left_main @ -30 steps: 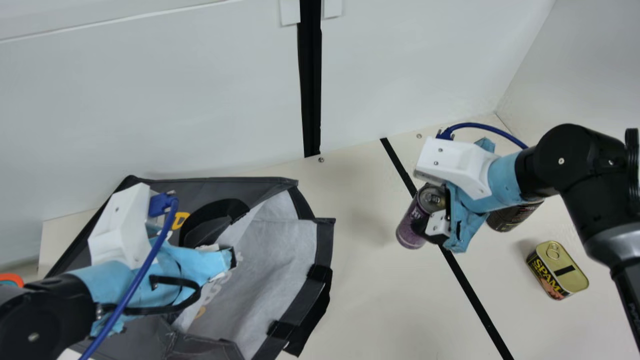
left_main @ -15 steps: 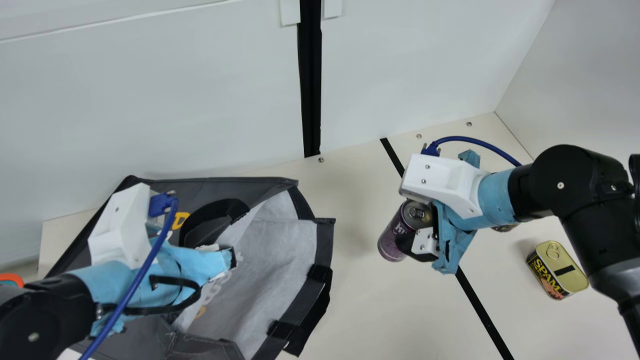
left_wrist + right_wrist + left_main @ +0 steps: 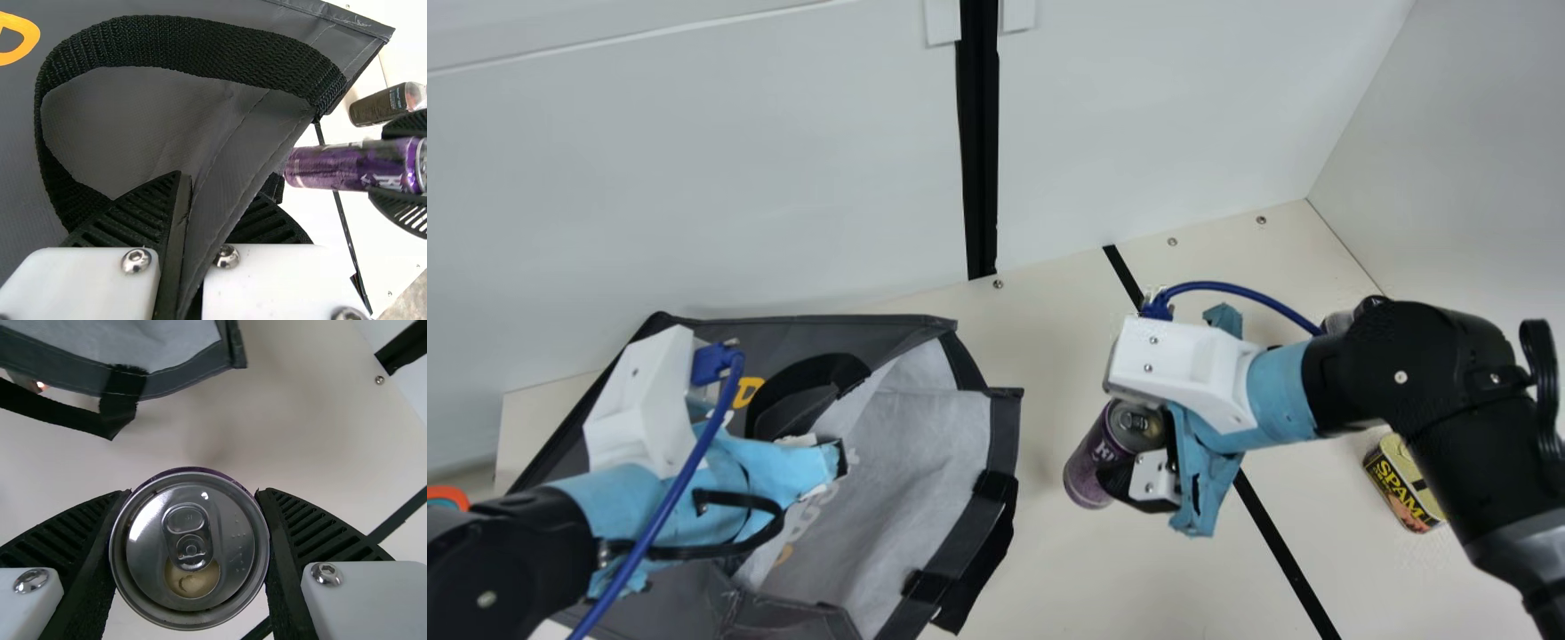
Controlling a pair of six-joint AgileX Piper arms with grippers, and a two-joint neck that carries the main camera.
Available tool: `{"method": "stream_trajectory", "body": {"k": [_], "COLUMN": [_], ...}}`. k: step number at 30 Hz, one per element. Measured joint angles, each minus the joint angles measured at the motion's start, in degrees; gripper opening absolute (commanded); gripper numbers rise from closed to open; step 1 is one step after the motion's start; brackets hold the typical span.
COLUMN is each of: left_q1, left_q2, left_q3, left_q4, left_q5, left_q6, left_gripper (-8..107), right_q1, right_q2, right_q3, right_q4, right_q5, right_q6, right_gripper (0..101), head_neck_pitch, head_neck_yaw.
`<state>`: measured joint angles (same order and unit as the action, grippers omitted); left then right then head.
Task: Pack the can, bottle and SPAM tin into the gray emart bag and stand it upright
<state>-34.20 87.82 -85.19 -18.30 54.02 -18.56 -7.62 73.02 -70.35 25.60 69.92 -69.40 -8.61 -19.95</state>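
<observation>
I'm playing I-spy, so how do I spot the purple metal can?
In the main view, find the big gray bag. To its right, the white and blue right gripper holds a round, purple, silver-topped can. It's slimmer than the squat, golden SPAM tin.

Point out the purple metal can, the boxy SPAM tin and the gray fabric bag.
Purple metal can (image 3: 1087, 469): main view, its side wall.
Boxy SPAM tin (image 3: 1392, 487): main view, its printed side.
Gray fabric bag (image 3: 959, 536): main view, its dark rim.
</observation>
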Motion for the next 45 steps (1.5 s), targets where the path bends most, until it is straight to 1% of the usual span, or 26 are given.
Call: {"method": "stream_trajectory", "body": {"k": [8,13,19,31,40,43,45], "left_q1": [0.0,0.0,0.0,0.0,0.0,0.0,0.0], "left_q2": [0.0,0.0,0.0,0.0,0.0,0.0,0.0], "left_q3": [0.0,0.0,0.0,0.0,0.0,0.0,0.0], "left_q4": [0.0,0.0,0.0,0.0,0.0,0.0,0.0], "left_q5": [0.0,0.0,0.0,0.0,0.0,0.0,0.0], "left_q6": [0.0,0.0,0.0,0.0,0.0,0.0,0.0], "left_gripper": [-8,-8,-8,-8,-8,-8,-8], "right_q1": [1.9,4.1,7.8,15.7,19.1,19.5,19.5], "right_q2": [-1.8,-3.1,-4.7,-6.5,-6.0,-5.7,-5.7], "right_q3": [0.8,-0.3,-3.0,-9.9,-14.9,-15.5,-15.6], "right_q4": [0.0,0.3,0.7,-0.6,-0.4,-0.3,0.6], "right_q5": [0.0,0.0,0.0,0.2,0.1,0.1,0.1], "right_q6": [0.6,2.4,6.1,13.7,16.5,17.0,17.0], "right_gripper": [0,0,0,0,0,0,0], "head_neck_pitch": [-0.1,-0.1,0.0,-0.1,-0.1,-0.1,-0.1], "head_neck_yaw": [0.0,0.0,0.1,0.0,0.1,0.0,0.0]}}
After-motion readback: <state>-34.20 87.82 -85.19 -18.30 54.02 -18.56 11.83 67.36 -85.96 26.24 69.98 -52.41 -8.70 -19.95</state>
